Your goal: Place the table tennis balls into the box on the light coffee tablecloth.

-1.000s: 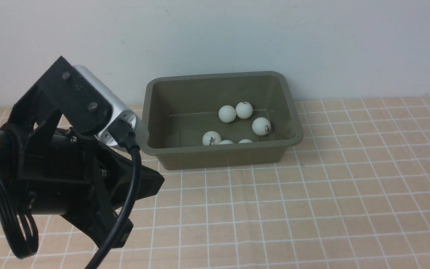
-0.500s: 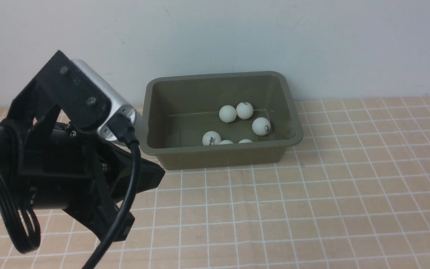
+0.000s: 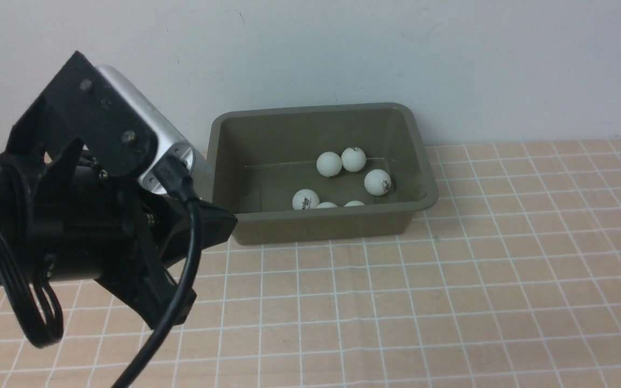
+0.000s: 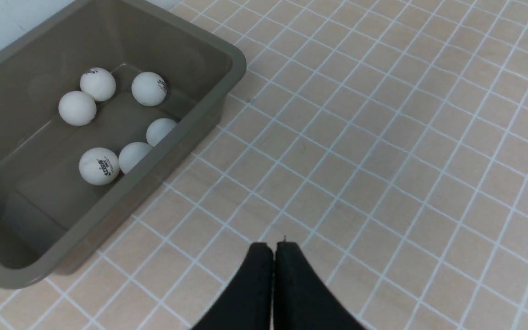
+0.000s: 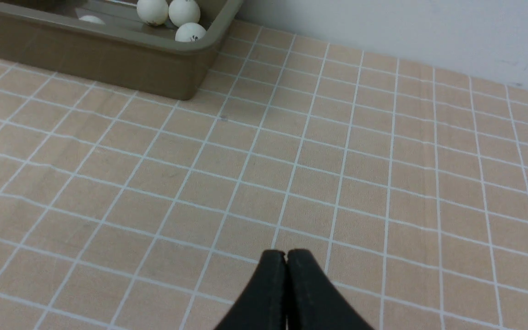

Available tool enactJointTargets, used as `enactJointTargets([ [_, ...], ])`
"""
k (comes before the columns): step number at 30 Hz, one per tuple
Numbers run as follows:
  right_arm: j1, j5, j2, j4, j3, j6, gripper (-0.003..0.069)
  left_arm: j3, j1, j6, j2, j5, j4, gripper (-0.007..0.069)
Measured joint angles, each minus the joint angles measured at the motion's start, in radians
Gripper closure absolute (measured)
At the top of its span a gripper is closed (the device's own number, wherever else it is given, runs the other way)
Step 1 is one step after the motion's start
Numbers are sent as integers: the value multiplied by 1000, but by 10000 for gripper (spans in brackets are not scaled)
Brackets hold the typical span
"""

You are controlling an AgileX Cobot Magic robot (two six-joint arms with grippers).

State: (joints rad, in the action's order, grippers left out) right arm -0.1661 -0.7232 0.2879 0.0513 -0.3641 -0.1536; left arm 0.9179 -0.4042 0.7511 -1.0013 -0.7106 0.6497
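Note:
Several white table tennis balls (image 3: 328, 164) lie inside the olive-green box (image 3: 321, 216), which stands on the light coffee tablecloth (image 3: 450, 302) against the back wall. The left wrist view shows the same balls (image 4: 98, 166) on the floor of the box (image 4: 241, 68), some with dark logos. My left gripper (image 3: 229, 222) hovers just outside the box's front-left corner, shut and holding nothing; its black fingers meet at the tip (image 4: 274, 247). My right gripper (image 5: 286, 253) is out of the front view. It is shut and empty over bare cloth, well away from the box (image 5: 85, 55).
A pale wall (image 3: 450, 64) rises directly behind the box. My left arm's black wrist, silver camera housing (image 3: 143, 140) and looping cable (image 3: 181, 302) fill the front view's left side. Only gridded cloth lies to the right of the box.
My left arm has lifted and drawn slightly back toward the box's left corner, still shut. The balls and the box have not moved.

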Motion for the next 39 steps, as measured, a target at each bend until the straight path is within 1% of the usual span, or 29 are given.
enactJointTargets([
  [5,0,-4,0,0,0,0,670,0,0,0,0,2,67,669],
  [11,0,-4,0,0,0,0,670,0,0,-1,0,6,80,669],
  [14,0,-5,0,0,1,0,670,0,0,-1,-1,58,95,669],
  [20,0,-5,0,0,1,0,670,0,0,1,-1,126,100,669],
  [24,0,-5,0,0,1,0,670,0,0,38,-1,152,59,669],
  [26,0,-5,0,0,1,0,670,-1,2,46,1,218,29,669],
  [29,0,-5,0,0,1,0,670,-1,10,45,12,384,33,669],
  [30,0,-5,0,0,1,0,670,-1,10,45,14,403,34,669],
  [31,0,-5,0,0,1,0,670,-1,14,48,34,453,34,669],
  [32,0,-5,0,0,1,0,670,-1,18,57,44,465,34,669],
  [35,0,-5,0,0,1,0,670,-3,53,91,107,464,31,669],
  [39,0,-5,0,0,1,0,670,-47,152,102,227,429,41,669],
])
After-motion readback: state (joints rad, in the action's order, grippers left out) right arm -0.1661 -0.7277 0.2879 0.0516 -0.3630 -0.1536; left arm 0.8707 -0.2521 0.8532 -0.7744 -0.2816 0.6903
